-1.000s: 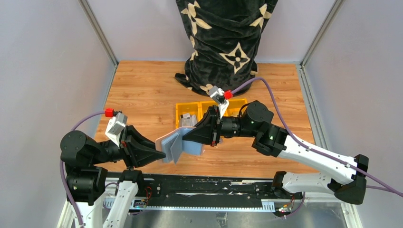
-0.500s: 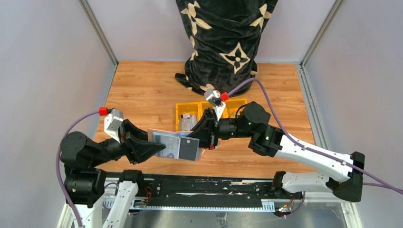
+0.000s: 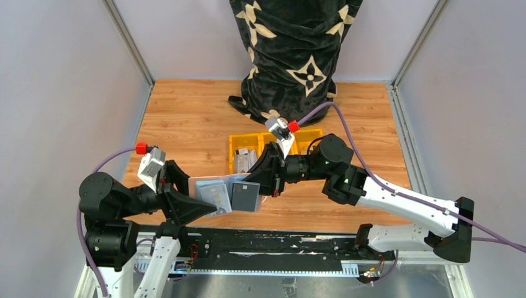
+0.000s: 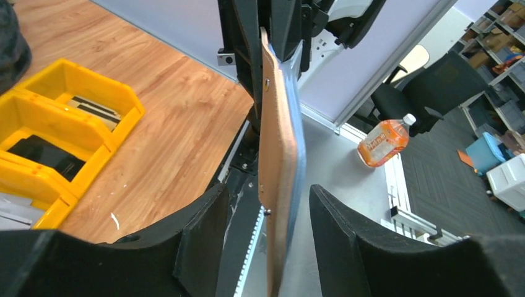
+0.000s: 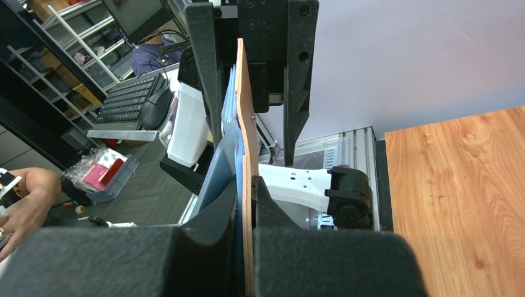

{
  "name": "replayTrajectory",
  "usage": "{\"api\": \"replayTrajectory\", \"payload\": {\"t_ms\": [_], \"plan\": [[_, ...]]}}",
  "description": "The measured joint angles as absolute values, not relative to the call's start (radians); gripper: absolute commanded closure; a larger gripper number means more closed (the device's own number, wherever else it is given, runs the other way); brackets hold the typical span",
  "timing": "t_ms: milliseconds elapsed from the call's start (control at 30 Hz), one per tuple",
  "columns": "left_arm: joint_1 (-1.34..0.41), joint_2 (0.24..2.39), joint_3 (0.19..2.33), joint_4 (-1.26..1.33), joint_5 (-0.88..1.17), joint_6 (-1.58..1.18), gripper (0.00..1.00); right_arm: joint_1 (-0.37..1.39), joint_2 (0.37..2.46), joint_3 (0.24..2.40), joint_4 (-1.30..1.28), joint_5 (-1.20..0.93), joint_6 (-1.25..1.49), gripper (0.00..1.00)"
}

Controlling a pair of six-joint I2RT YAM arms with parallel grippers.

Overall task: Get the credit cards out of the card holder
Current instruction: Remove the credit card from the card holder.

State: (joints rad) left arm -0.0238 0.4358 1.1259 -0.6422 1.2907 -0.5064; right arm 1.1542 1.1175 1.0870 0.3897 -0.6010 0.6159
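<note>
Seemingly, right gripper [image 5: 246,192] jaws clamp the card holder [image 4: 278,154]; left gripper [image 4: 267,204] jaws straddle it, apart. Best close them on the credit cards [image 3: 214,196] only, then pull straight left.

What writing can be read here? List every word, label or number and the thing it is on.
No text reads clearly.
Cards: small printed marks, too small to read.
Orange bottle: white label lettering, blurred.
Card holder: no print visible.

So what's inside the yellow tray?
The yellow tray holds flat grey pieces in one pocket, a black thing in the next. The third pocket is mostly cut off, so I can't tell.
</note>
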Motion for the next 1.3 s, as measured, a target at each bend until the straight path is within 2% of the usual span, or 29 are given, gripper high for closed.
{"api": "replayTrajectory", "payload": {"t_ms": [133,233,333,400,433,567,700,867,900,1100,1233,1300], "plan": [[-0.024,0.436,1.126,-0.642,1.303,-0.509,0.50,1.154,1.127,1.087,0.397,-0.602,0.626,1.00],[-0.024,0.436,1.126,-0.641,1.303,-0.512,0.63,1.154,1.132,1.087,0.398,-0.602,0.631,0.98],[-0.024,0.440,1.127,-0.639,1.303,-0.515,0.77,1.154,1.133,1.087,0.396,-0.602,0.631,0.84],[-0.024,0.445,1.127,-0.637,1.304,-0.516,0.81,1.154,1.131,1.087,0.392,-0.600,0.627,0.69],[-0.024,0.445,1.127,-0.638,1.304,-0.519,0.82,1.151,1.128,1.084,0.392,-0.600,0.628,0.61],[-0.024,0.451,1.127,-0.638,1.298,-0.520,0.84,1.117,1.095,1.063,0.383,-0.602,0.629,0.45],[-0.024,0.455,1.127,-0.637,1.289,-0.527,0.85,1.067,1.047,1.063,0.332,-0.599,0.611,0.34],[-0.024,0.455,1.127,-0.632,1.276,-0.532,0.89,1.044,1.001,1.071,0.303,-0.587,0.587,0.30],[-0.024,0.455,1.127,-0.630,1.274,-0.533,0.91,1.044,1.001,1.072,0.304,-0.587,0.584,0.26],[-0.024,0.455,1.127,-0.629,1.270,-0.543,0.93,1.058,1.081,1.100,0.320,-0.628,0.578,0.22],[-0.024,0.455,1.127,-0.614,1.271,-0.569,0.95,1.084,1.142,1.104,0.322,-0.660,0.574,0.22],[-0.024,0.455,1.127,-0.585,1.272,-0.598,0.95,1.096,1.149,1.100,0.325,-0.672,0.574,0.29]]}}
